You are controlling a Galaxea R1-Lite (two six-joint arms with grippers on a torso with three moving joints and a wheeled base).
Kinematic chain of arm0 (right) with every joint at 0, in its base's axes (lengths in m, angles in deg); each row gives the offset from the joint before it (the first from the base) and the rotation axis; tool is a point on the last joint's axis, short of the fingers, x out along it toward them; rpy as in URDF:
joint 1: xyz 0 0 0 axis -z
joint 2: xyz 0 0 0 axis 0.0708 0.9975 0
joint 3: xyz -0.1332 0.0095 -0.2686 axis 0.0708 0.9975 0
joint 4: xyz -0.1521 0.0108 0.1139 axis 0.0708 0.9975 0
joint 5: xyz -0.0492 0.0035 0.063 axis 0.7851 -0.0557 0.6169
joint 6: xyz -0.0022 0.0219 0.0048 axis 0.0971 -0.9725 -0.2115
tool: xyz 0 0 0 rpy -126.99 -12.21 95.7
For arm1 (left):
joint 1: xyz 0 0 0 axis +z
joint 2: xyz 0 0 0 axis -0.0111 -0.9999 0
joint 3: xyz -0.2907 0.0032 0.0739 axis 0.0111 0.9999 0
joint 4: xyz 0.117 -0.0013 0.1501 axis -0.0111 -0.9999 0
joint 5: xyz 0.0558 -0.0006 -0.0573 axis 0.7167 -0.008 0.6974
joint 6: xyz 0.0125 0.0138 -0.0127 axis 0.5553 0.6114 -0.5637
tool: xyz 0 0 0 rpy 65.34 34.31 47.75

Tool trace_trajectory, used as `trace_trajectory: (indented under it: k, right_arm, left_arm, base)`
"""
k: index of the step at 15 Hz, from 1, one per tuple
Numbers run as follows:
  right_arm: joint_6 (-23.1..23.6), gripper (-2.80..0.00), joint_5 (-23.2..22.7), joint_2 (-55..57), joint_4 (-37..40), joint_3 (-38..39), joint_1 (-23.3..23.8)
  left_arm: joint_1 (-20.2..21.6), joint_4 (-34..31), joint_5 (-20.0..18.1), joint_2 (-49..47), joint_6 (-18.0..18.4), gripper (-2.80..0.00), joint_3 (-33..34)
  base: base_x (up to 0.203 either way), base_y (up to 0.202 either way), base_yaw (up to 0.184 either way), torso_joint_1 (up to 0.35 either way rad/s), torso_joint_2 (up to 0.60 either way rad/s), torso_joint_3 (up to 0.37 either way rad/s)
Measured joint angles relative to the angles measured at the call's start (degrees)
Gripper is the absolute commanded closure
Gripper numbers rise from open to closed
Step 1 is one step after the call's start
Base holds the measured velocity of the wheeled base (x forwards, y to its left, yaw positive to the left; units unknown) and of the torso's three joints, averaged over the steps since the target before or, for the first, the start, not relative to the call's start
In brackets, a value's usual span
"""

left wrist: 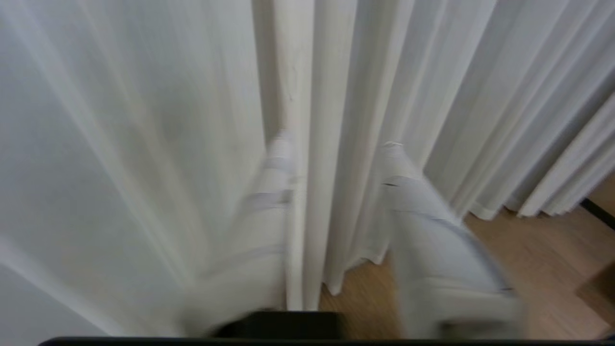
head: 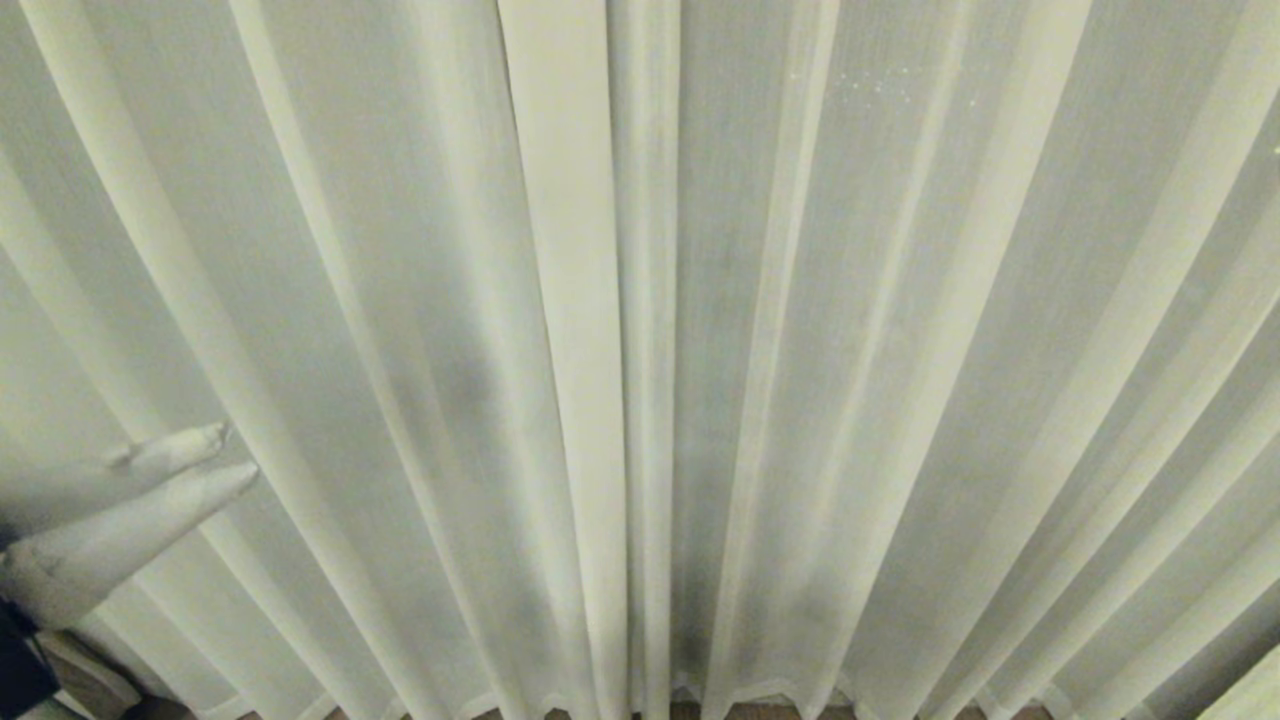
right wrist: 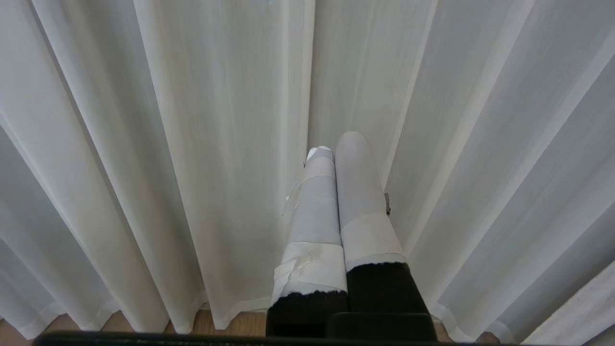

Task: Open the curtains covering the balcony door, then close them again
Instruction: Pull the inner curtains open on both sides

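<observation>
Three views, one subject: curtains (head: 640,350), cream-white and pleated, drawn shut across the whole scene and hanging to the floor (left wrist: 528,250). No glass or door frame shows through them in any view.

Head view: sheer fabric fills the frame, with an opaque central strip where two panels meet. Left gripper (head: 232,455) enters at the lower left, its pale taped fingers (head: 180,450) pointing toward the folds and set slightly apart. Right gripper is out of this view.

Left wrist view: blurred. The same gripper (left wrist: 336,144) stands with its jaws spread, one finger on either side of a thick vertical pleat; whether the fingers touch the cloth cannot be told. Only here does a broad patch of brown wood floor show, off to the right under the hems, with a dark strip at the far right edge.

Right wrist view: right gripper (right wrist: 336,144) with fingers (right wrist: 355,182) pressed together, holding nothing, close before a fold. A thin band of floor shows beneath the hems.
</observation>
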Motion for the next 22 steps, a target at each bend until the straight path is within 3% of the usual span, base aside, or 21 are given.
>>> trace_trajectory:
  k: [6, 10, 16, 22]
  right_arm:
    - [0.0, 0.0, 0.0, 0.0, 0.0, 0.0, 0.0]
    - [0.0, 0.0, 0.0, 0.0, 0.0, 0.0, 0.0]
    - [0.0, 0.0, 0.0, 0.0, 0.0, 0.0, 0.0]
    - [0.0, 0.0, 0.0, 0.0, 0.0, 0.0, 0.0]
  left_arm:
    - [-3.5, 0.5, 0.2, -9.4, -1.0, -2.8, -5.2]
    - [-5.5, 6.5, 1.7, -20.5, -0.2, -2.8, -9.5]
    - [-6.7, 26.3, 15.7, -39.0, 4.9, -2.8, -14.6]
    - [-7.8, 27.5, 21.6, -49.9, 7.3, -2.8, -25.3]
  base:
    - [0.0, 0.0, 0.0, 0.0, 0.0, 0.0]
    - [0.0, 0.0, 0.0, 0.0, 0.0, 0.0]
    - [0.0, 0.0, 0.0, 0.0, 0.0, 0.0]
    - [0.0, 0.0, 0.0, 0.0, 0.0, 0.0]
